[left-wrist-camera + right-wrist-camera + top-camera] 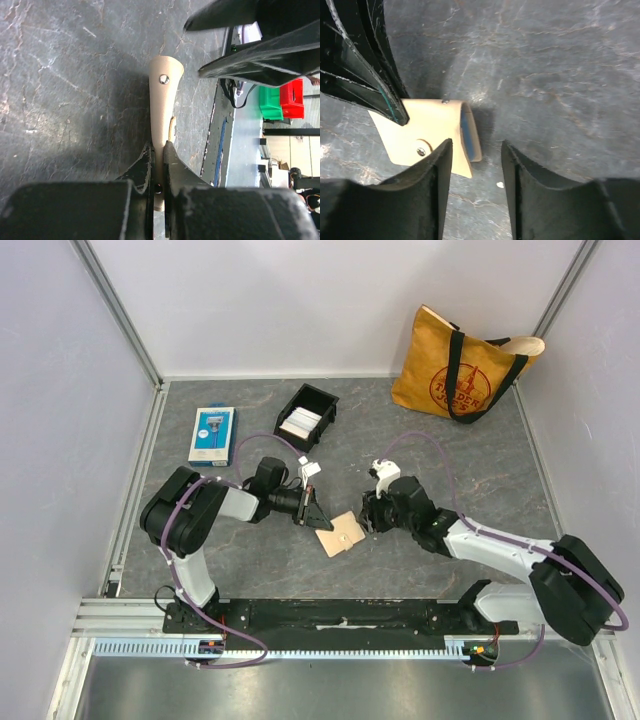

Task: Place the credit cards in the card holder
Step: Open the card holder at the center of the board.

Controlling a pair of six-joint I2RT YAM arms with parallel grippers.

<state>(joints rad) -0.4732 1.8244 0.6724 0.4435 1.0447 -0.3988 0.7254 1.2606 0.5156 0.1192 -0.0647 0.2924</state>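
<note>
The card holder (340,535) lies mid-counter (450,450), near side, with a grey-blue inside. The left fingers (145,162) pinch its left edge. The right fingers (440,170) stand spread just beside it. Far right, the bag (440,360) reads "TRADER JOE'S".

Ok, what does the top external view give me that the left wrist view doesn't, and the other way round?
Only top external: the black tray holding credit cards, the blue-and-white package, the yellow tote bag. Only left wrist: the left end effector shut tight on the card holder, seen edge-on. Both: the card holder, that end effector, the grey table.
</note>
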